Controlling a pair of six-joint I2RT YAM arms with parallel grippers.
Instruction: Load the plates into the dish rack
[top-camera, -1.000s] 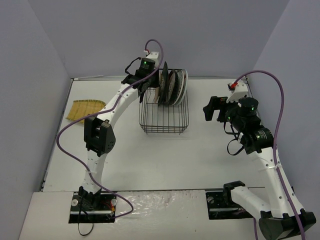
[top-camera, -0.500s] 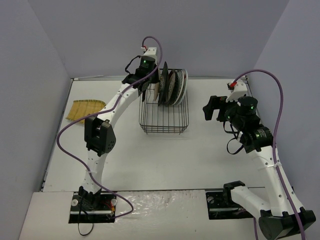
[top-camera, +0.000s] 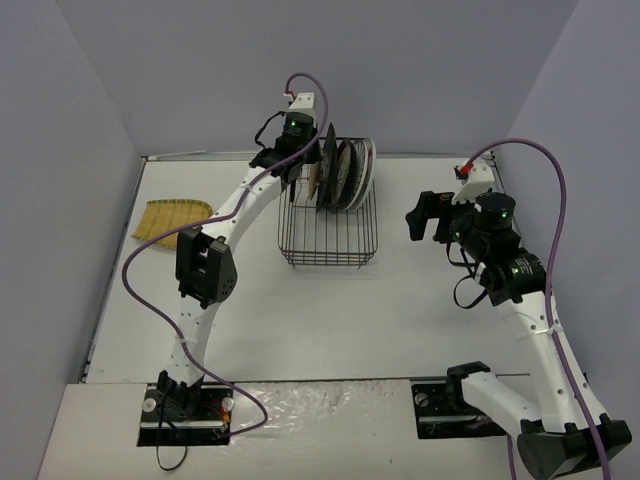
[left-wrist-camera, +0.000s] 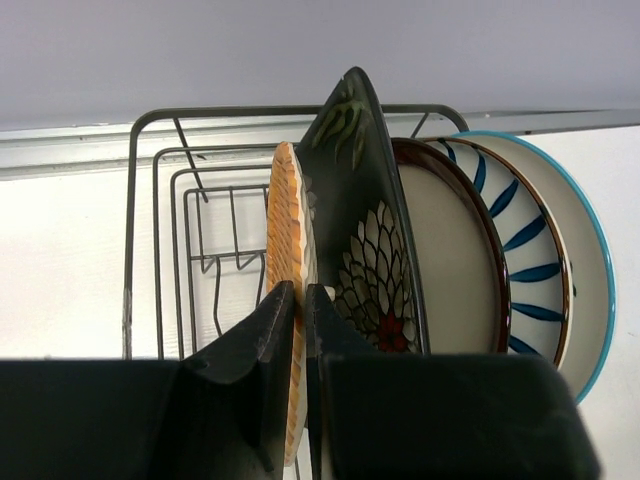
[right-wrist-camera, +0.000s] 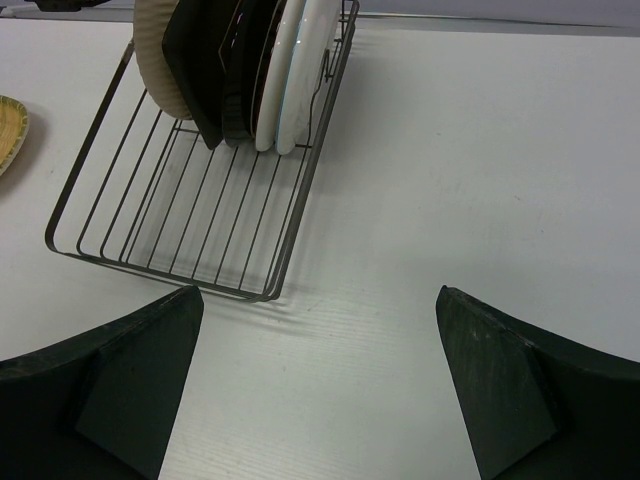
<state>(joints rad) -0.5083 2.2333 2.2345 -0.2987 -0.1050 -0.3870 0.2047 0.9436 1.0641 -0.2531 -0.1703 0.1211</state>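
Left gripper (left-wrist-camera: 300, 295) is clamped on the rim of the orange plate (left-wrist-camera: 283, 230), which stands on edge at the far end of the dish rack (left-wrist-camera: 128, 260), just beside the dark square plate (left-wrist-camera: 365, 210). Recommend confirming it sits between prongs before releasing, then lifting straight clear. Right gripper (right-wrist-camera: 318, 300) hangs open and empty, to the rack's right.

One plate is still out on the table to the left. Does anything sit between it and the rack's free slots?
No object lies on the table between the yellow-green plate and the dish rack. Only the left arm crosses above that gap, with the left gripper shut on the orange plate in the rack.
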